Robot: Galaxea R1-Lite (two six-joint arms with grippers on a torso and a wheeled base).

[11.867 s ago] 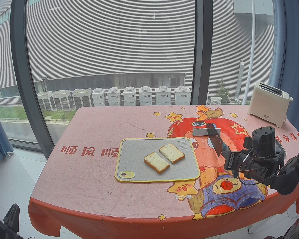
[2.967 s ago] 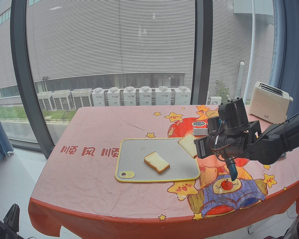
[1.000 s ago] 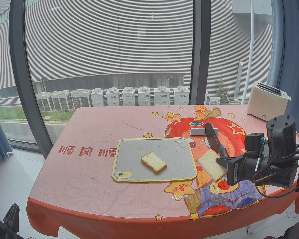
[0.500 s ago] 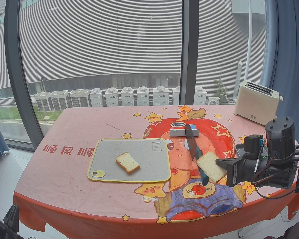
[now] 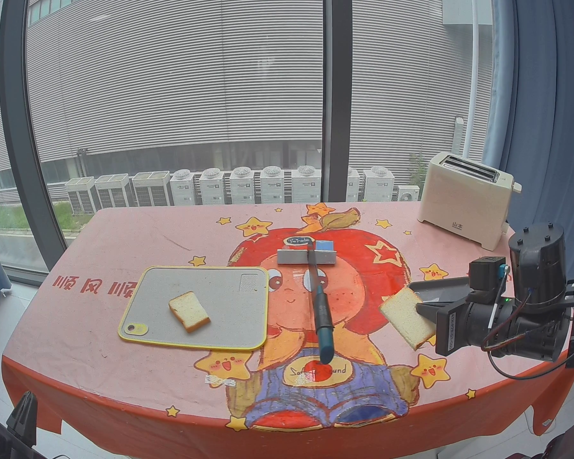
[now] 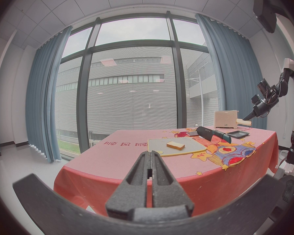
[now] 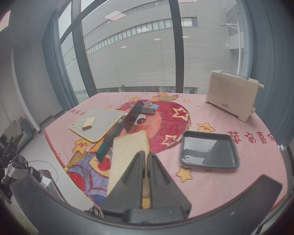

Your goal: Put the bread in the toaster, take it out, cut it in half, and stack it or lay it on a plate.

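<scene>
My right gripper (image 5: 431, 314) is shut on a half slice of bread (image 5: 407, 317), held in the air above the table's right side, just short of the dark plate (image 5: 441, 285). In the right wrist view the bread (image 7: 129, 154) stands up from between the fingers, with the plate (image 7: 208, 149) beyond. The other half slice (image 5: 189, 311) lies on the grey cutting board (image 5: 229, 326). The cream toaster (image 5: 466, 199) stands at the far right. My left gripper (image 6: 150, 157) is shut on nothing, low and off the table's left end.
A knife with a blue handle (image 5: 320, 308) lies mid-table, its blade resting on a small grey block (image 5: 306, 255). A blue curtain (image 5: 542, 97) hangs behind the toaster. The table's near edge runs close under my right arm.
The head camera has swung right, so the whole scene has shifted left. My right gripper, which lifted the bread half off the board, has moved farther right, over the right side.
</scene>
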